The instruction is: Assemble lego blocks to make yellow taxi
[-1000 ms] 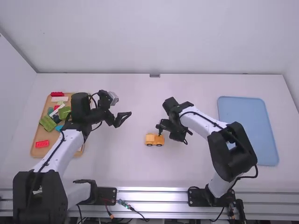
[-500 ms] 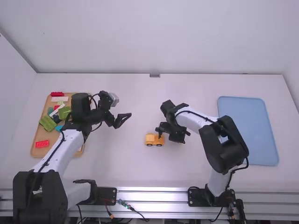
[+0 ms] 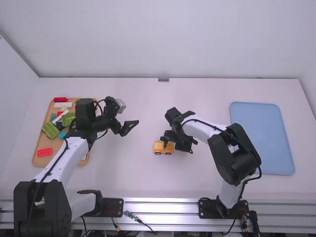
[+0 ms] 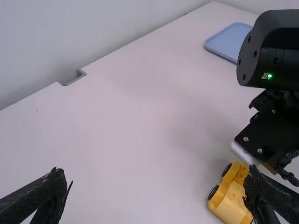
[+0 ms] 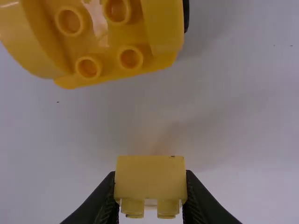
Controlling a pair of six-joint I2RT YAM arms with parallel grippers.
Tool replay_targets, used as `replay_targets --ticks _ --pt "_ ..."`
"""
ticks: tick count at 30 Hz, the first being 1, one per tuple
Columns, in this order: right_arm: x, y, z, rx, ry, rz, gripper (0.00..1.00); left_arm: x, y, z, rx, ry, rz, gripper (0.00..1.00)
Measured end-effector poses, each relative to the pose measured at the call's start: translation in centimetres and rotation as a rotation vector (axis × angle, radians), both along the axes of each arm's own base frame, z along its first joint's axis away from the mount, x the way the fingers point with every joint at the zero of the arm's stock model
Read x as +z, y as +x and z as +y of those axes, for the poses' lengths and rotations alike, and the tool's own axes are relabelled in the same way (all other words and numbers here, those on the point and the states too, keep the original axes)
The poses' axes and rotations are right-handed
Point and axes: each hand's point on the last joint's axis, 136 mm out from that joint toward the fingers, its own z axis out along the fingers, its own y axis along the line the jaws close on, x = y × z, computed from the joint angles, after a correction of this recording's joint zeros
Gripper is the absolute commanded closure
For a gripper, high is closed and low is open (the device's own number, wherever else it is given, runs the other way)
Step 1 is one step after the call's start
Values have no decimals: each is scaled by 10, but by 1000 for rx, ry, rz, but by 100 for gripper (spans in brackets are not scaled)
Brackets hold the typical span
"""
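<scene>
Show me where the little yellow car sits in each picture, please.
High view: the yellow car is just below the middle.
Left wrist view: lower right, partly behind the left gripper.
Right wrist view: upper left, cut off by the edge.
Shared landmark: the right gripper, near the car each time.

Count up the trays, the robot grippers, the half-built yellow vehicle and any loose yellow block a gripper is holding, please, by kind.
Trays, blue tray and tan tray: 2
Grippers, left gripper and right gripper: 2
Yellow vehicle: 1
Held yellow block: 1
Total: 6
</scene>
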Motion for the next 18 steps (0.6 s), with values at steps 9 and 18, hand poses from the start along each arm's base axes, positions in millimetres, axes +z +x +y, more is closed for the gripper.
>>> replay_targets --ticks 9,18 --pt "0 3 -5 -47 24 12 61 0 0 0 0 0 0 1" --pt "0 2 -5 -56 25 15 1 0 0 0 -1 0 0 1"
